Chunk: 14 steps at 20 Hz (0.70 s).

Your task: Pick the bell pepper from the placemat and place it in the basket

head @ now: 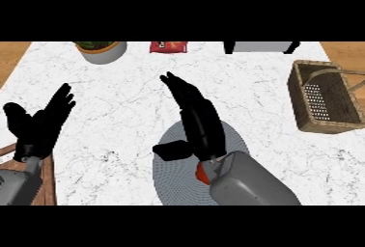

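- The right hand (200, 125) is over the round grey placemat (175, 185), its fingers stretched straight and pointing toward the far edge of the tabletop (121, 91); it is open and holds nothing.
- Its thumb (171, 152) sticks out to the left, above the placemat's left part.
- The right grey forearm (249, 185) comes in from the lower edge and covers much of the placemat's right side.
- The bell pepper (203, 174) shows only as a small red patch at the wrist, between the hand's heel and the forearm. It lies on the placemat and is mostly hidden, and I cannot tell whether the hand touches it.
- The left hand (39, 125) rests open near the left edge, fingers up, well apart from the placemat.
- The wicker basket (296, 91) stands at the right side of the tabletop, well apart from the right hand and the pepper, with its handle arching across the top.
- Along the far edge are a pale pot with a green plant (103, 52) on the left, a red packet (169, 47) near the middle, and a white box-shaped object (260, 47) to the right.
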Motion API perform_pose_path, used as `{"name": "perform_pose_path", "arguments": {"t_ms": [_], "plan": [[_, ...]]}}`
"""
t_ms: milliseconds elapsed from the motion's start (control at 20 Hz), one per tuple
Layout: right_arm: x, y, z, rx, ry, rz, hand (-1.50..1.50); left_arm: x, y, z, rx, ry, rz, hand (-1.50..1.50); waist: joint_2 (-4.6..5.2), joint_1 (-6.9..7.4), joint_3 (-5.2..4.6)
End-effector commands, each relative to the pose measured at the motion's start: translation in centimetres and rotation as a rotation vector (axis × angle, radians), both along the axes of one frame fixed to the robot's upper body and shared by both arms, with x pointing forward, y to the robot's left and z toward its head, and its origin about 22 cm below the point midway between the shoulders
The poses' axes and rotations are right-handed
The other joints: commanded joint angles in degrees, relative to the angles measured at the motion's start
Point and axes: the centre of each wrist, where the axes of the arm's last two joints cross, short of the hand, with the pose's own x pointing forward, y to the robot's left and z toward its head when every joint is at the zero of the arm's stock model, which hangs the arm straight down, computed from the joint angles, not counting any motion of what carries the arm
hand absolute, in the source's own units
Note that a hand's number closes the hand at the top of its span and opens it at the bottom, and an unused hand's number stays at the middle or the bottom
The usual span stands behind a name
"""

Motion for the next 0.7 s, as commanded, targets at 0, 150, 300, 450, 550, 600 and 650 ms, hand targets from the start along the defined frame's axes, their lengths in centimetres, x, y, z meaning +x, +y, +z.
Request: {"name": "perform_pose_path", "arguments": {"t_ms": [0,150,300,450,550,600,650], "plan": [[1.5,1.6,3.1,-0.226,0.11,-0.145,-1.5,0.2,-0.1,-0.4,-0.005,0.017,0.003,0.0,-0.28,-0.88,-0.18],[4.0,-1.8,4.9,-0.464,0.127,-0.332,-1.5,-0.3,1.1,-0.7,0.015,0.03,0.025,0.0,-0.96,-2.12,-0.25],[3.3,-0.9,9.6,-0.519,0.188,-0.419,-1.5,-0.8,1.7,-0.5,0.012,0.013,0.029,0.0,-1.12,-1.48,-0.01],[2.6,-0.4,13.9,-0.572,0.267,-0.385,-1.5,-0.3,0.8,-0.8,-0.005,0.017,0.009,0.0,-0.57,-1.63,0.07],[3.7,-2.1,14.8,-0.588,0.366,-0.319,-1.5,0.0,0.2,-0.7,-0.023,0.008,0.016,0.0,-0.19,-1.42,0.16],[2.5,-0.6,14.2,-0.613,0.41,-0.27,-1.5,0.7,1.7,0.3,0.006,0.004,0.047,0.0,-0.42,-2.15,0.12],[2.8,-1.6,14.0,-0.606,0.458,-0.256,-1.5,-0.5,1.6,-1.1,-0.016,0.03,0.024,0.0,-0.38,-1.61,0.14]]}}
